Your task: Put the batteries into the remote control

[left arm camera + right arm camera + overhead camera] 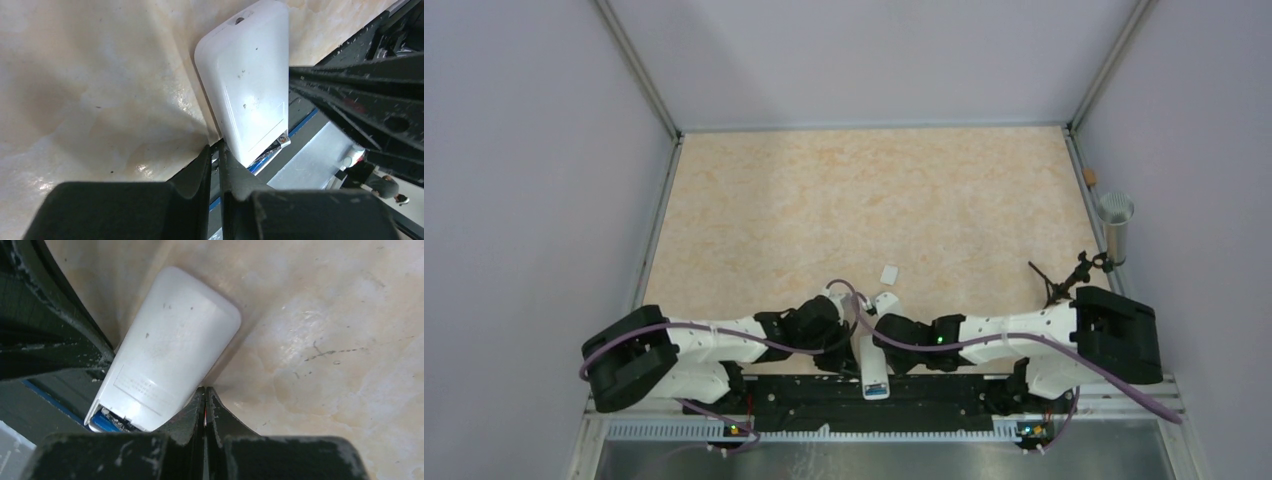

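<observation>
The remote control [873, 362] lies back up at the near table edge, its lower end over the black rail. Its white back shows in the left wrist view [247, 85] and the right wrist view [170, 350]. The compartment at its near end is uncovered, and a blue battery [106, 423] sits inside; a battery end with a silver cap [281, 141] also shows there. My left gripper [219, 149] is shut, tips against the remote's left edge [848, 338]. My right gripper [205, 391] is shut and empty, tips at the remote's right edge [890, 338].
A small white flat piece [890, 273] lies on the table beyond the remote. A metal cylinder [1115, 224] stands at the right wall with a dark spindly object [1062, 279] beside it. The black rail [814, 397] runs along the front edge.
</observation>
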{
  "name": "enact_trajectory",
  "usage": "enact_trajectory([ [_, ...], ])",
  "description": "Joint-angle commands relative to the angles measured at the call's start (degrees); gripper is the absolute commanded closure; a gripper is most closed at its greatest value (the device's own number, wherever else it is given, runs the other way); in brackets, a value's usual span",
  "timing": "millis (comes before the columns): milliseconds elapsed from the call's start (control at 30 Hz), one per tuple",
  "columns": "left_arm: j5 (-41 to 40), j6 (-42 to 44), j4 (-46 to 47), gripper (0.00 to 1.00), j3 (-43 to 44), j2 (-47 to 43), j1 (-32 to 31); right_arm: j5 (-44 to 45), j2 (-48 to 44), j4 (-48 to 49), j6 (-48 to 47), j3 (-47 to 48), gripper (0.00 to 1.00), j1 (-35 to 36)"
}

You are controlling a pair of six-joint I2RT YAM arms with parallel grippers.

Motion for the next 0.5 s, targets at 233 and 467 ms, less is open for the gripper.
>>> enact_trajectory([
  [233,1.6,7.7,-7.2,0.89,2.5,9.7,4.7,-2.2,-3.6,8.8,0.9,-3.3,1.0,-7.2],
  [467,4.8,12.3,-8.4,0.9,6.9,15.0,11.9,-4.7,-1.0,11.2,-2.1,-1.9,1.0,-11.8],
])
